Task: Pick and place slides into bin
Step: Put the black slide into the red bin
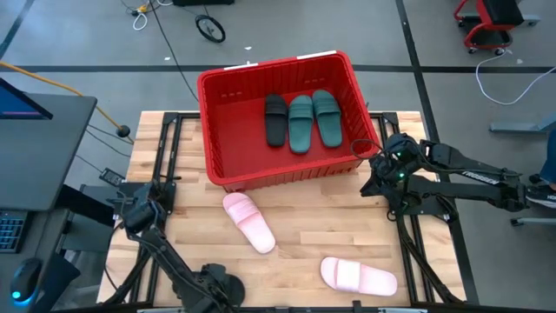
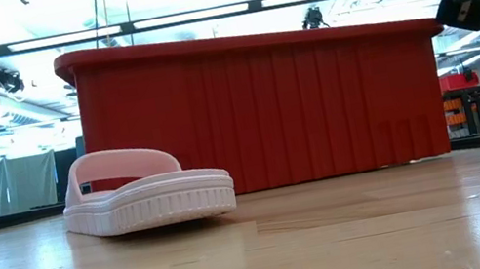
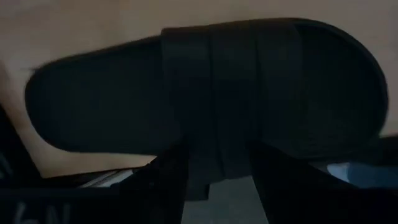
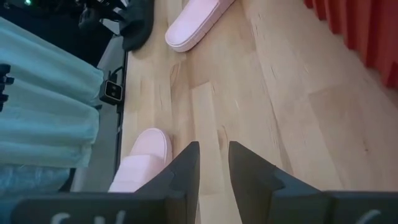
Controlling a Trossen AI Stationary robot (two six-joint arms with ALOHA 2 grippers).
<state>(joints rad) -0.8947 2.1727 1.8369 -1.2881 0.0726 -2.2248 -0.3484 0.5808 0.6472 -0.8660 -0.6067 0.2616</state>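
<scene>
The red bin (image 1: 217, 130) stands at the far middle of the table with one black slide (image 1: 274, 120) and two dark green slides (image 1: 301, 123) (image 1: 327, 117) lying in it. Two pale pink slides rest sole-down on the table: one in front of the bin (image 1: 249, 223) (image 2: 147, 195), one near the near edge (image 1: 359, 276) (image 4: 142, 163). My left gripper (image 1: 217, 285) (image 3: 217, 180) is at the near edge, part open over the second black slide (image 3: 205, 93) (image 4: 140, 25). My right gripper (image 1: 382, 167) (image 4: 214, 163) hovers open and empty by the bin's near right corner. My left gripper has its two fingers over the black slide's wide strap (image 3: 217, 149), both inside the strap's two edges, near where it meets the sole's side. The slide lies across the fingers. I cannot tell whether it is lifted off the table.
Bare wooden tabletop (image 1: 347, 217) lies between the bin and the pink slides. The table's dark frame rails (image 1: 165, 165) run along both sides. The bin's left half (image 1: 230, 130) holds nothing.
</scene>
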